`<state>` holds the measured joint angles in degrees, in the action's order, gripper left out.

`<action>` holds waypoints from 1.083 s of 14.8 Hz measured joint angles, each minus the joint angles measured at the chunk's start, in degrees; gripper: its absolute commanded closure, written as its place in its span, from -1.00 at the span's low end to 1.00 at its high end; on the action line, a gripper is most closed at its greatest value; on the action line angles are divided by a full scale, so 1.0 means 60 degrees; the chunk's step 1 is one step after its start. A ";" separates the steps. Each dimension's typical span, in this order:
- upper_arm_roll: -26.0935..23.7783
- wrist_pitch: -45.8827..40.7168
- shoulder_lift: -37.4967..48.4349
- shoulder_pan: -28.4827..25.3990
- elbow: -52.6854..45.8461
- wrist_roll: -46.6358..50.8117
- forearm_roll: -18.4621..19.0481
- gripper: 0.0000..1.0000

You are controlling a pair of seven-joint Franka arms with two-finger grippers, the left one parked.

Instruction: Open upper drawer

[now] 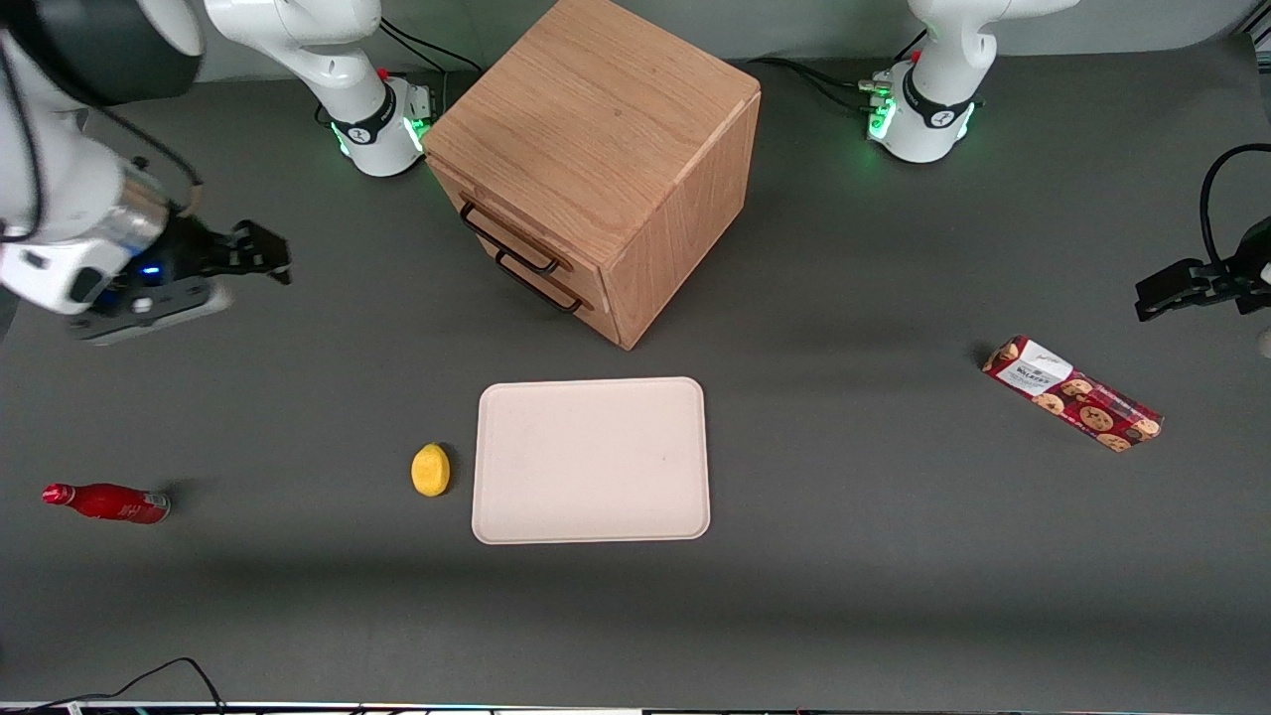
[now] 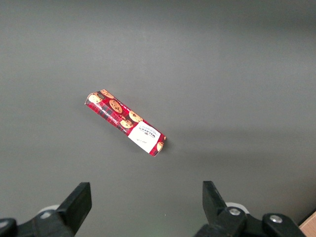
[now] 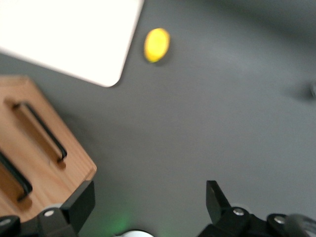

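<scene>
Nothing done yet: black two-finger pincer (image 1: 260,253) hangs spread and empty above the grey desk (image 1: 894,556), well apart from the shut light-wood upper drawer (image 1: 504,233) with thin black wire handle (image 1: 508,241), reach, grasp, pull all remaining.

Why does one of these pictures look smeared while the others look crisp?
The right wrist view is blurred: the lemon, the tray and the upper drawer handle look soft. The open gripper is off the cabinet. The front view is sharp, evenly lit, with soft shadows. The left wrist view shows the cookie box crisply.
</scene>
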<state>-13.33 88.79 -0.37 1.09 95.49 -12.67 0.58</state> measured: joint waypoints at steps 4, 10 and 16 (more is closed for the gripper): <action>-0.1251 0.0349 0.0017 0.0625 0.0424 -0.1212 -0.1050 -1.00; -0.2629 0.1604 0.0014 0.0749 0.1477 -0.1408 -0.1865 -1.00; -0.3213 0.2890 -0.0036 0.0753 0.2699 -0.1494 -0.2550 -1.00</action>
<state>-32.61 106.13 -0.58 5.61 111.68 -21.63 -14.72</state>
